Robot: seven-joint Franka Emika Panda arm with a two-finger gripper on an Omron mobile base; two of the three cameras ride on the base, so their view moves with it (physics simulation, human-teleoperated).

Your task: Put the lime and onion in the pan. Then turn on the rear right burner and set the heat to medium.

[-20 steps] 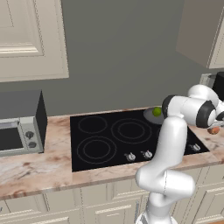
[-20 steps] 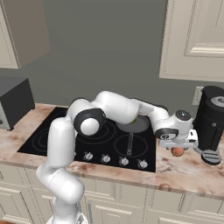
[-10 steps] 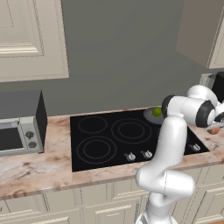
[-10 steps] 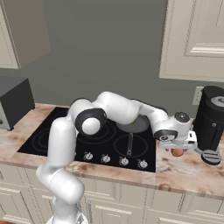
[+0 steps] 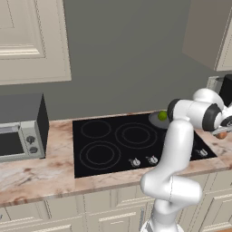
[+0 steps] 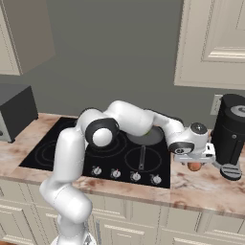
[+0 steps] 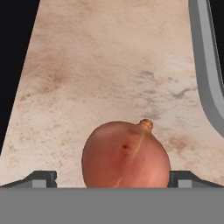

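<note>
The tool (image 6: 194, 161) is shown with its fingertips (image 7: 43, 178) spread either side of the onion (image 7: 126, 157), which rests on the bench (image 6: 210, 184) right of the cooktop (image 6: 72, 148). Centring is advised before closing. The lime (image 5: 162, 116) lies in the pan (image 5: 156, 120).

The onion (image 7: 126, 155) sits on the counter (image 6: 206, 184) right of the cooktop (image 5: 131, 142), between the gripper's (image 7: 112, 178) fingertips. The lime (image 5: 162, 116) lies in the pan (image 6: 146, 138) on the rear right burner. A coffee machine (image 6: 230, 134) stands just beyond.
</note>
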